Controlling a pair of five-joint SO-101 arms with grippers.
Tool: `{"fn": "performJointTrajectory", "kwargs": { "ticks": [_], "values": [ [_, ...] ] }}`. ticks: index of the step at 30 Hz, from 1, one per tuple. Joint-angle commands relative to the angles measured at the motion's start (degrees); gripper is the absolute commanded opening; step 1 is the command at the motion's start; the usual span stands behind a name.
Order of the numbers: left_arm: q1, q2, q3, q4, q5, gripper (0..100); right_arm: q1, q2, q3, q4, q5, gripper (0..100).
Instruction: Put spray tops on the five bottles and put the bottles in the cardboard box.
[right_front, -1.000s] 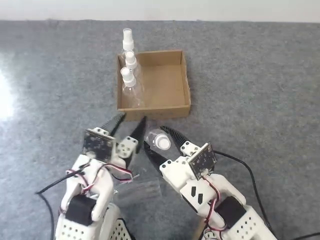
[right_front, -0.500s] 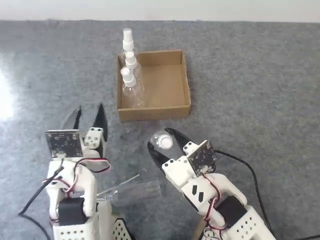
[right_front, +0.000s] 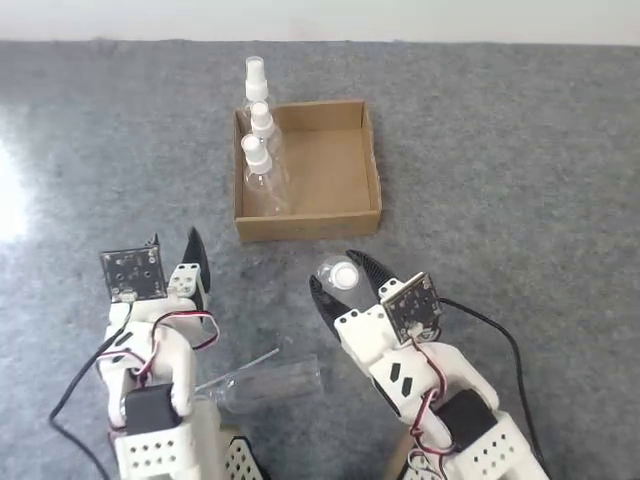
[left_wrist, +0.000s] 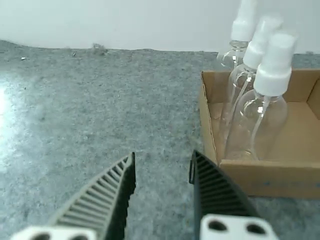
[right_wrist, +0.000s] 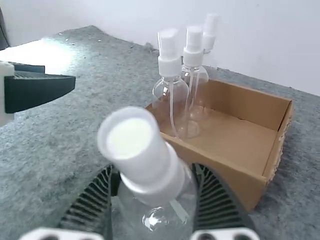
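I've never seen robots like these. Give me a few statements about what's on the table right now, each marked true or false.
1. The right pincer grips a bottle with a white top. True.
2. The left pincer holds something too. False: it is open and empty.
3. The cardboard box is packed full. False: capped bottles stand along one side, and the rest of its floor is bare.
4. A clear bottle lies on its side on the table between the arms. True.

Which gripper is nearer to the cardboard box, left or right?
Right. The right gripper, shut on a bottle, is close to the near wall of the cardboard box. The left gripper, open, stands farther off to the side of that wall.
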Motion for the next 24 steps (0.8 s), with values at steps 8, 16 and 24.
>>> {"fn": "performJointTrajectory", "kwargs": {
  "ticks": [8,16,24],
  "values": [
    [-0.35,-0.88,0.40,0.00,0.18,17,3.12,-0.84,0.97,0.22,0.09,2.0],
    [-0.35,-0.88,0.40,0.00,0.18,17,4.26,-0.84,-3.08,-0.57,0.09,2.0],
    [-0.44,-0.88,0.40,0.00,0.18,17,4.26,-0.57,-10.46,-0.66,0.18,2.0]
  ]
}}
